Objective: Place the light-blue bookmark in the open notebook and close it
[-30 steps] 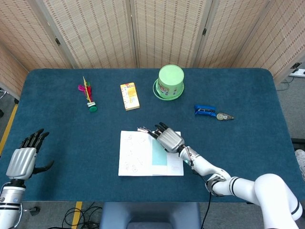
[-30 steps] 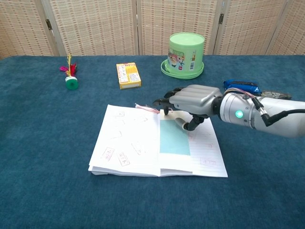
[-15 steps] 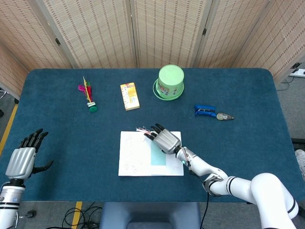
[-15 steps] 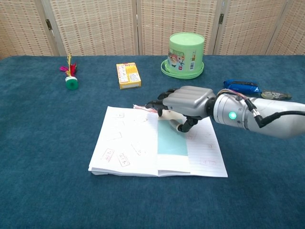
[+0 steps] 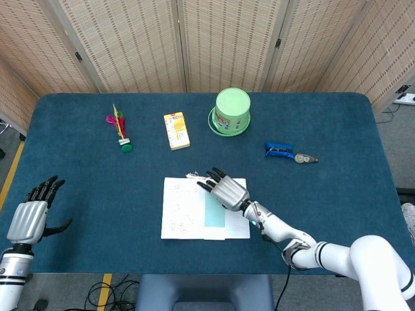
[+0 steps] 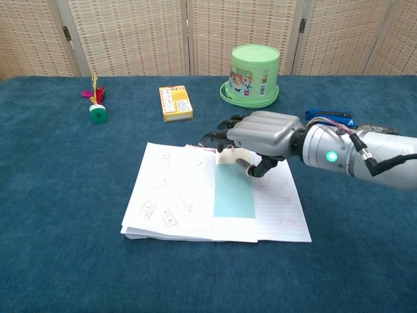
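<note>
- The light-blue bookmark [image 6: 233,191] lies flat inside the open notebook [image 6: 171,193], on the right-hand page just beside the centre fold.
- It is a pale blue strip with whitish ends; its long axis runs from the near edge of the page toward the far edge, parallel to the fold. A pink-and-white tassel [image 6: 197,147] shows at the notebook's far edge, near the fold.
- The notebook is white and lies open and flat on the blue table [image 5: 84,188], its left page marked with small red-ink boxes, its right page ruled.
- The right hand [image 6: 259,134] sits over the far end of the bookmark, palm down, fingers [image 6: 218,135] spread and reaching toward the fold; the thumb curls beneath. Whether it pinches the bookmark or page I cannot tell.
- The left hand [image 5: 29,214] rests well apart at the table's left near corner, fingers apart, holding nothing.
- A green tub [image 5: 232,111] stands upside down at the far side, base up, inside hidden.
- Also at the far side: a yellow box [image 5: 176,130], a feathered shuttlecock toy [image 5: 120,129], a blue packet [image 5: 279,150].
</note>
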Action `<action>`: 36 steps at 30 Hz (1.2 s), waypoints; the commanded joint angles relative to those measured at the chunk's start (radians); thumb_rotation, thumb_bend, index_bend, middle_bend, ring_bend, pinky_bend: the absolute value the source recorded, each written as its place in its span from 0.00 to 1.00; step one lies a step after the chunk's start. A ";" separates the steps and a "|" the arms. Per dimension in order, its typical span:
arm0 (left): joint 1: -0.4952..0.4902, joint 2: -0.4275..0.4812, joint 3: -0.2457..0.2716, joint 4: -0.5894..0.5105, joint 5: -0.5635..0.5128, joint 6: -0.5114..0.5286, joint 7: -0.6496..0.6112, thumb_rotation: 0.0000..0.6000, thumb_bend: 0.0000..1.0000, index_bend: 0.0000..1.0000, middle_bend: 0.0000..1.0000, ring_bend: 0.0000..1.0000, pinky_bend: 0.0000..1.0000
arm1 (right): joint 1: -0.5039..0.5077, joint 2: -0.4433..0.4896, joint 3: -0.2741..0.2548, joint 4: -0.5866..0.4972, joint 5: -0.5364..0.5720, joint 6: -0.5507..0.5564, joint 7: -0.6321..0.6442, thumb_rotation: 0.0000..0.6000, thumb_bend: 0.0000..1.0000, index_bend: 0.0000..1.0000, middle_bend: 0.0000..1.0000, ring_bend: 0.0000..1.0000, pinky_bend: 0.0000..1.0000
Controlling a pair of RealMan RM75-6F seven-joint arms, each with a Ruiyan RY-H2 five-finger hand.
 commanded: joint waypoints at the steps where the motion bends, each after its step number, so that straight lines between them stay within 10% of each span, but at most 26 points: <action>1: 0.000 0.000 0.000 -0.001 0.001 -0.001 0.002 1.00 0.27 0.13 0.06 0.10 0.16 | -0.012 0.018 -0.020 -0.045 -0.024 0.018 0.008 1.00 0.61 0.00 0.22 0.00 0.00; 9: 0.001 0.001 0.000 -0.005 0.004 0.002 0.004 1.00 0.27 0.13 0.06 0.10 0.16 | -0.047 0.061 -0.091 -0.147 -0.115 0.079 0.026 1.00 0.59 0.00 0.21 0.00 0.00; 15: 0.000 0.003 0.001 -0.016 0.011 0.006 0.012 1.00 0.27 0.13 0.06 0.10 0.16 | -0.083 0.066 -0.120 -0.192 -0.146 0.125 0.012 1.00 0.19 0.00 0.07 0.00 0.00; 20: 0.004 0.011 0.001 -0.028 0.017 0.016 0.017 1.00 0.27 0.13 0.06 0.10 0.16 | -0.108 0.079 -0.126 -0.244 -0.154 0.156 -0.005 1.00 0.06 0.00 0.00 0.00 0.00; 36: 0.013 0.019 0.007 -0.039 0.023 0.022 0.015 1.00 0.27 0.13 0.06 0.10 0.16 | -0.134 0.014 -0.115 -0.237 -0.162 0.161 -0.034 1.00 0.01 0.00 0.00 0.00 0.00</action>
